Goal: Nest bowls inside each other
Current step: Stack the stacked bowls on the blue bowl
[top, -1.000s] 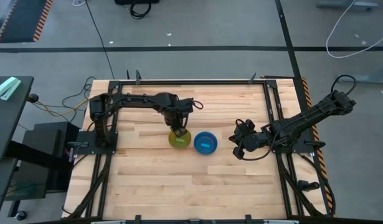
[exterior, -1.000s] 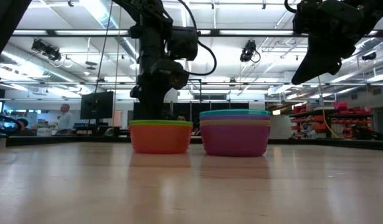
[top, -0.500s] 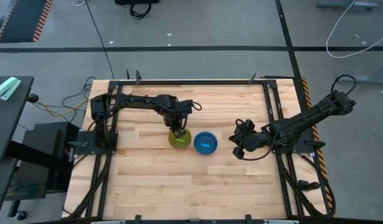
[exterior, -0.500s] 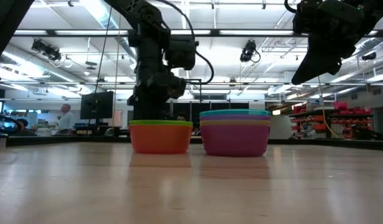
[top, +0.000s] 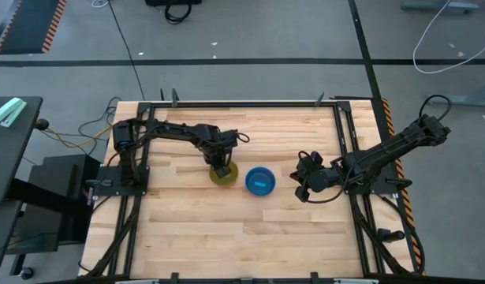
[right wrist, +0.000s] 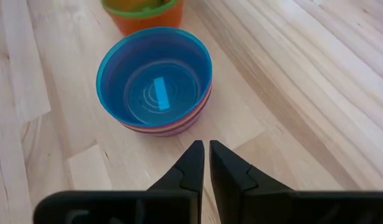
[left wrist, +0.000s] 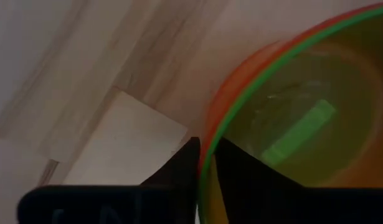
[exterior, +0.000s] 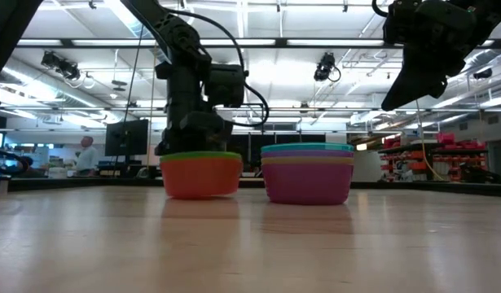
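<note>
Two stacks of bowls stand mid-table. One has a green bowl (top: 225,174) on top, nested in an orange one (exterior: 201,175). The other has a blue bowl (top: 260,181) on top of purple and pink-red ones (exterior: 308,181). My left gripper (top: 220,166) is shut on the green-orange stack's rim. My right gripper (top: 300,184) hangs shut above the table, to the right of the blue stack (right wrist: 155,81), touching nothing. My left gripper holds the green-orange stack by its rim (left wrist: 205,163) on the side toward the table's left. It comes from above, pointing down, with one finger (left wrist: 231,167) inside the bowls and one outside, the nested walls pinched between them. The stack stays upright; whether its base is clear of the table, I cannot tell.
Black frame rails run along the table's left, right and far edges (top: 250,103). Bare wooden tabletop (top: 242,237) lies on the near side of both stacks. People and shelves show far off in the room behind, in the low view.
My left gripper has moved a little toward the table's left, taking the green-orange stack with it. The gap between that stack and the blue stack has widened. The blue stack and my right arm have stayed still.
</note>
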